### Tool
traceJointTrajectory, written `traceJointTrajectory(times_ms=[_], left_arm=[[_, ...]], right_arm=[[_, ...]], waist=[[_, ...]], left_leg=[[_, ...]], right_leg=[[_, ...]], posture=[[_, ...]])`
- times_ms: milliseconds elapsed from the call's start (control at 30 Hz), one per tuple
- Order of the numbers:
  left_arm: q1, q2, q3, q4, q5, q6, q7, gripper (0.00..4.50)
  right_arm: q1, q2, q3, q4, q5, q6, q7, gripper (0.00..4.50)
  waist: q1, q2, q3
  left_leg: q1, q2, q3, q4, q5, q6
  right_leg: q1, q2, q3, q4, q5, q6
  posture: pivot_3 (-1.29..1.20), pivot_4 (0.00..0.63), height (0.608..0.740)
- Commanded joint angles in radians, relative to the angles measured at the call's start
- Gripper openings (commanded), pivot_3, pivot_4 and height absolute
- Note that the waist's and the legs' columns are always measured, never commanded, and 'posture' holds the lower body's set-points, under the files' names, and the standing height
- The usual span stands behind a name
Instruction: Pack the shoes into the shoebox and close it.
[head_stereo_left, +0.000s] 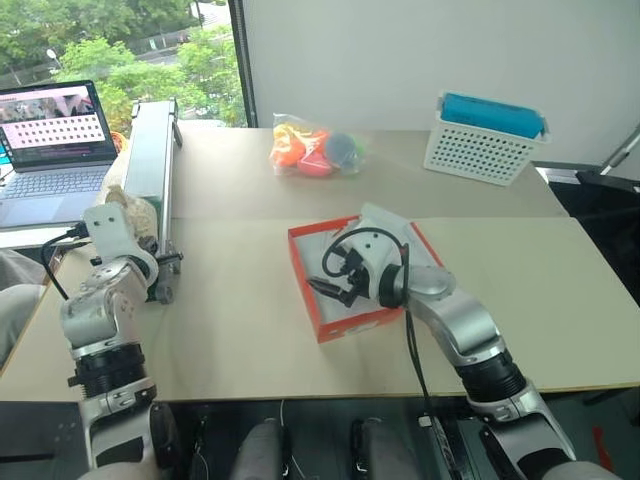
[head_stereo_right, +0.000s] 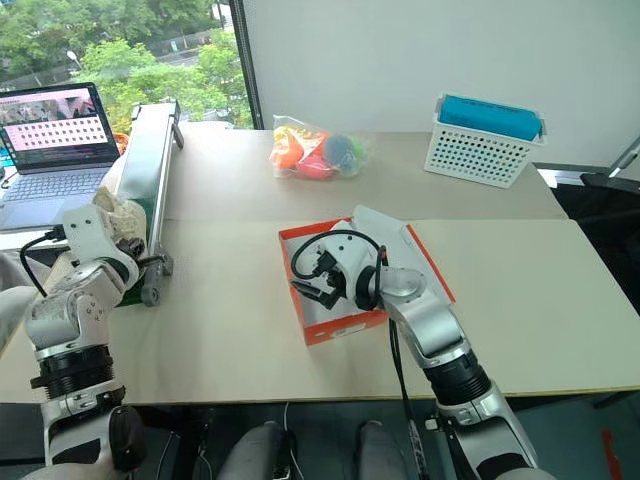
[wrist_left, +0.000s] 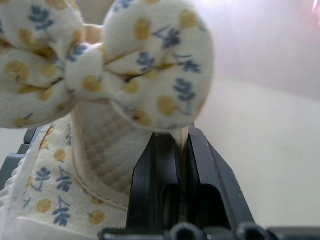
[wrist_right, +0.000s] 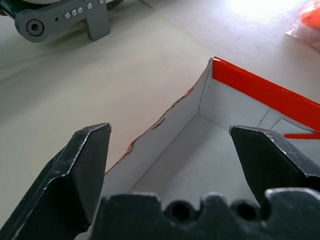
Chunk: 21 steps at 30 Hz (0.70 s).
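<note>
While left end effector (wrist_left: 170, 150) pinches shoe (wrist_left: 100, 100) | right end effector (wrist_right: 170, 150) wide over shoebox (wrist_right: 260, 85)

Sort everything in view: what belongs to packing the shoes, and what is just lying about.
For the job:
- shoe with a bow, pinched by the shut left gripper
- shoebox, lid open
- right gripper, open over the box

Lying about:
- bag of toys
- white basket
- laptop
- long grey frame

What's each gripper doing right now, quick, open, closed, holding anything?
Left gripper: shut on a cream fabric shoe with a dotted floral bow.
Right gripper: open, holding nothing, over the open red-orange cardboard shoebox.
</note>
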Motion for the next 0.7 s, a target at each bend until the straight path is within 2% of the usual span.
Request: traceJointTrajectory(times_ms=[33,167,333,467,700], left_arm=[[-0.054,-0.048,-0.014,-0.141,-0.090,-0.081,-0.041,0.01],[-0.052,-0.110,-0.069,-0.201,-0.147,-0.056,-0.048,0.01],[-0.033,-0.207,-0.196,-0.254,-0.195,-0.013,-0.054,0.01],[-0.022,-0.249,-0.279,-0.289,-0.229,0.013,-0.082,0.01],[-0.007,-0.287,-0.358,-0.341,-0.294,0.043,-0.110,0.01]], right_arm=[[-0.062,0.042,-0.083,0.035,0.006,0.024,-0.066,4.50],[-0.175,0.138,-0.241,0.132,0.103,0.177,-0.163,4.50],[-0.427,0.331,-0.622,0.340,0.360,0.483,-0.367,4.50],[-0.498,0.375,-0.674,0.388,0.411,0.599,-0.408,4.50],[-0.534,0.414,-0.745,0.436,0.464,0.614,-0.475,4.50]], waist=[[0.000,-0.001,0.001],[-0.003,-0.001,0.001],[-0.016,-0.001,0.001],[-0.024,-0.001,0.001],[-0.027,-0.001,0.001]], left_leg=[[-0.001,0.000,0.000,0.000,0.000,0.000],[-0.002,0.000,0.001,0.000,0.001,-0.001],[-0.001,0.000,0.001,-0.001,0.000,0.000],[-0.002,0.000,0.001,-0.001,-0.001,0.001],[-0.005,0.000,0.000,-0.001,-0.001,0.002]], right_leg=[[-0.001,0.000,0.000,0.000,0.000,0.000],[-0.001,-0.001,0.000,-0.001,0.000,0.000],[-0.001,0.000,0.000,0.001,0.001,0.000],[-0.001,0.001,0.000,0.001,0.000,0.000],[-0.002,0.001,0.000,0.000,0.001,0.000]], posture=[[0.00,0.150,0.699],[0.00,0.150,0.699],[0.00,0.150,0.699],[0.00,0.150,0.699],[0.00,0.150,0.699]])
